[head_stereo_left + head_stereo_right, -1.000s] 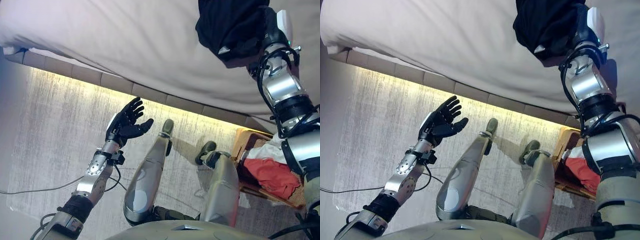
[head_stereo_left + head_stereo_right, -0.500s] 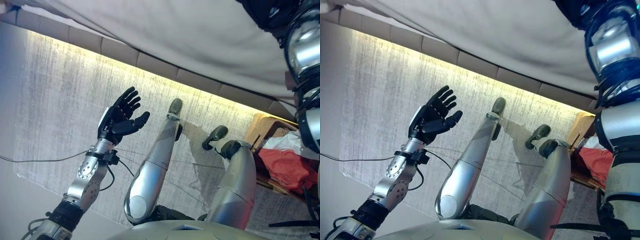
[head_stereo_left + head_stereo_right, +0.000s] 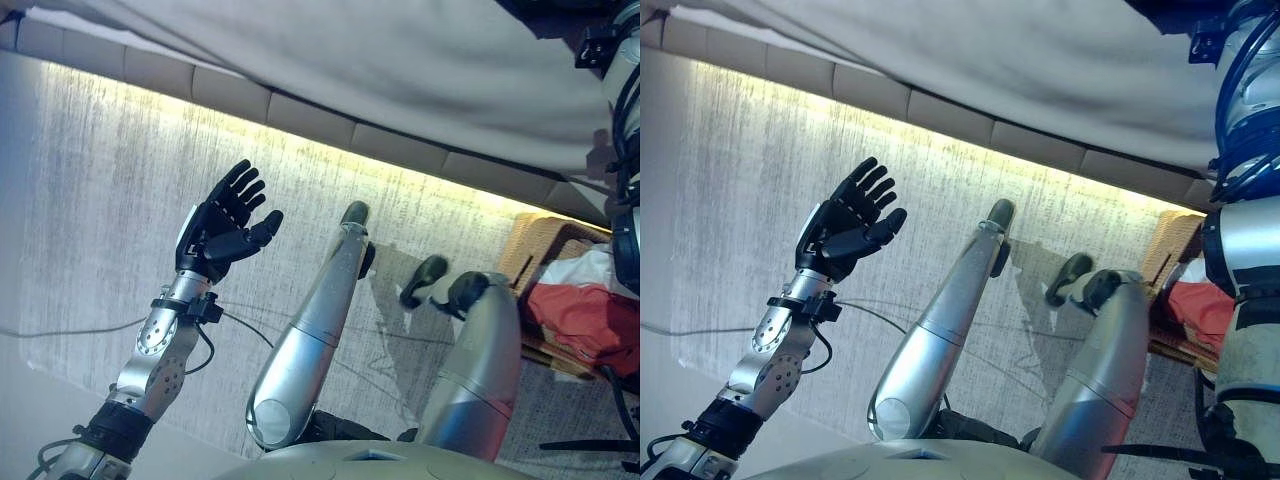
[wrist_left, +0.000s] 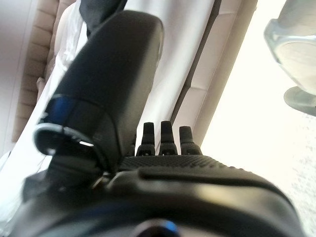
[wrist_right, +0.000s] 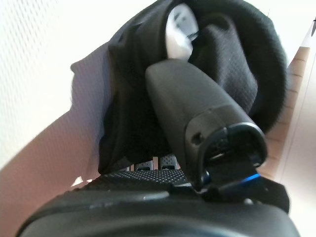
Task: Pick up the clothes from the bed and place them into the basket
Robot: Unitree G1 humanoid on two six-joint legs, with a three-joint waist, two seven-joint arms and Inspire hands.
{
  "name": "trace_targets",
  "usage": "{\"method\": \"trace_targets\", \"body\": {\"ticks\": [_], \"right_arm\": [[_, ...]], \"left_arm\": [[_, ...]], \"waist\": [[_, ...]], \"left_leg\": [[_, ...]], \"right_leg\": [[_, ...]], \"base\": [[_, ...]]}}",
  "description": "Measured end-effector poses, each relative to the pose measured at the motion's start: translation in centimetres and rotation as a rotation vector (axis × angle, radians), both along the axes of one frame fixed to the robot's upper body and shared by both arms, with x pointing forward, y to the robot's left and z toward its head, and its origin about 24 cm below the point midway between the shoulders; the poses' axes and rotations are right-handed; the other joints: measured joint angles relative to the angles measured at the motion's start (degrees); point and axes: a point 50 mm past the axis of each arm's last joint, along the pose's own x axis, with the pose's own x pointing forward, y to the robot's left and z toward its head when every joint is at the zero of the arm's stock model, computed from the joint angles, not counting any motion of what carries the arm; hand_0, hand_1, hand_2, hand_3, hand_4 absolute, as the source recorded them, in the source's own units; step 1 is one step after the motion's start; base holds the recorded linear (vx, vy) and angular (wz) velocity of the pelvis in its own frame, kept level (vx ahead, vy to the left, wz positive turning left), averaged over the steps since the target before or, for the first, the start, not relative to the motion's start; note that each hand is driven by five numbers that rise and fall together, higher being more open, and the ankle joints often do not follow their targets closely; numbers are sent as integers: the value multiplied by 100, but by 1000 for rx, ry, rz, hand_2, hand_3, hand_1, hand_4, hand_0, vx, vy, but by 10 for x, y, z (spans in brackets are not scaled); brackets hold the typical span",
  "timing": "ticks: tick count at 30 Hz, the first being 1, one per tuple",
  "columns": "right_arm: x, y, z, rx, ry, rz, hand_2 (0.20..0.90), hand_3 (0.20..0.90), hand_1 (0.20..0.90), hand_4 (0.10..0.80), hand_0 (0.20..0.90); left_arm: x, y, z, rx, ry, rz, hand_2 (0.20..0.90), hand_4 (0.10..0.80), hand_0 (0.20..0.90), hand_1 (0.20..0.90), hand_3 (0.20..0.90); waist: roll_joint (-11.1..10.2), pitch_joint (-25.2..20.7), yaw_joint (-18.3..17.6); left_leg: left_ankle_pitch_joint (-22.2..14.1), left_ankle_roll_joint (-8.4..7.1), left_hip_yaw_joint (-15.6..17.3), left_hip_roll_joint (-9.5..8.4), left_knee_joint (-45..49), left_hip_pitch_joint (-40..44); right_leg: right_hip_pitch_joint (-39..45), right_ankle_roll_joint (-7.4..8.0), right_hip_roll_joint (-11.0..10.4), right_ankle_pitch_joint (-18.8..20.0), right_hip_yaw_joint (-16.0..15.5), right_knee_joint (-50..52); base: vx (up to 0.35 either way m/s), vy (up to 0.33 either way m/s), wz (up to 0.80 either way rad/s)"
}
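Observation:
A black garment (image 5: 123,108) with a white tag is bunched in my right hand (image 5: 197,108). The thumb presses over the cloth and the fingers curl under it, above the pale bed sheet (image 3: 400,70). In the eye views only the right forearm shows at the top right. The wicker basket (image 3: 530,240) stands on the floor at the right, below that arm. It holds a red cloth (image 3: 580,310) and a white cloth (image 3: 600,270). My left hand (image 3: 220,225) is raised over the floor at the left, open and empty.
The bed's padded base (image 3: 300,110) runs across the top of the view, with a lit strip along the floor under it. A pale carpet (image 3: 90,200) covers the floor at the left.
The camera has tilted, so the whole picture shifted. My right hand and the black garment have passed out of the eye views at the top right. The left hand stays raised and open.

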Motion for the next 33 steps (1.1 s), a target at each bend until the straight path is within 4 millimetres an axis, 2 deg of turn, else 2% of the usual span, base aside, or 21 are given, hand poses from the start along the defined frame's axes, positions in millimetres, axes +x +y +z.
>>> {"method": "trace_targets", "body": {"ticks": [2, 7, 11, 14, 17, 20, 23, 25, 27, 30, 33], "right_arm": [[1, -2, -8, 13, 19, -1, 300, 200, 300, 100, 300], [3, -5, -23, 12, 58, -5, 300, 200, 300, 100, 300], [5, -12, -49, 13, 126, -23, 300, 200, 300, 100, 300], [5, -15, -60, 15, 153, -29, 300, 200, 300, 100, 300], [4, -17, -74, 25, 167, -16, 300, 200, 300, 100, 300], [2, -18, -91, 41, 174, 24, 300, 200, 300, 100, 300], [-3, -23, -90, 47, 156, 40, 300, 200, 300, 100, 300], [-6, -26, -85, 50, 139, 41, 300, 200, 300, 100, 300], [-9, -32, -80, 51, 124, 35, 300, 200, 300, 100, 300], [-14, -36, -75, 54, 104, 42, 300, 200, 300, 100, 300], [-16, -39, -76, 78, 92, 66, 300, 200, 300, 100, 300]], "left_arm": [[-3, 2, -4, -7, 17, 5, 900, 800, 900, 900, 900], [-5, 2, -7, -1, 21, -17, 900, 800, 900, 900, 900], [-5, 1, -7, 1, 17, -34, 900, 800, 900, 900, 900], [-5, 1, -7, 4, 18, -34, 900, 800, 900, 900, 900], [-4, 3, -11, 10, 33, -31, 900, 800, 900, 900, 900], [-1, 5, -14, 17, 51, -17, 900, 800, 900, 900, 900], [2, 2, -12, 30, 47, -27, 900, 800, 900, 900, 900], [5, -1, -11, 38, 43, -36, 900, 800, 900, 900, 900], [8, -3, -10, 47, 46, -45, 900, 800, 900, 900, 900], [11, -2, -15, 50, 69, -35, 900, 800, 900, 900, 900], [11, 1, -21, 53, 103, -19, 900, 800, 900, 900, 900]], "waist": [[1, 0, 25], [0, 0, 51], [0, 0, -2], [-6, 3, -71], [-14, 9, -114], [-38, 22, -223], [-71, 24, -363], [-98, 23, -399], [-148, 9, -442], [-192, 4, -540], [-366, -84, -635]], "left_leg": [[22, -31, -46, -7, -16, 125], [116, 30, 29, 73, -127, 598], [220, 34, 159, 81, -477, 1323], [220, 38, 227, 97, -716, 1782], [237, 69, 301, 145, -1066, 2352], [322, 166, 389, 171, -1655, 3212], [390, 219, 402, 205, -2126, 3815], [455, 229, 451, 299, -2431, 4153], [640, 215, 493, 339, -2819, 4474], [806, 209, 546, 380, -3381, 5018], [884, 181, 644, 470, -3954, 5583]], "right_leg": [[174, 0, 30, 0, -40, 1], [680, -30, 26, 19, -50, -192], [1408, 14, 16, 48, -12, -599], [1854, 78, 8, 87, 18, -889], [2394, 216, 40, 197, 25, -1300], [3201, 349, 74, 366, 31, -1900], [3768, 399, 132, 538, 30, -2406], [4078, 419, 229, 694, 36, -2783], [4318, 401, 253, 937, -6, -3131], [4811, 472, 323, 1116, -38, -3682], [5321, 519, 441, 1252, -5, -4263]], "base": [[7, -14, -3], [34, -8, -2], [42, 20, -5], [52, 26, -7], [63, 24, -12], [115, 18, -18], [95, -1, -14], [-12, 11, -22], [10, 12, -23], [110, 0, -19], [148, -8, -20]]}}
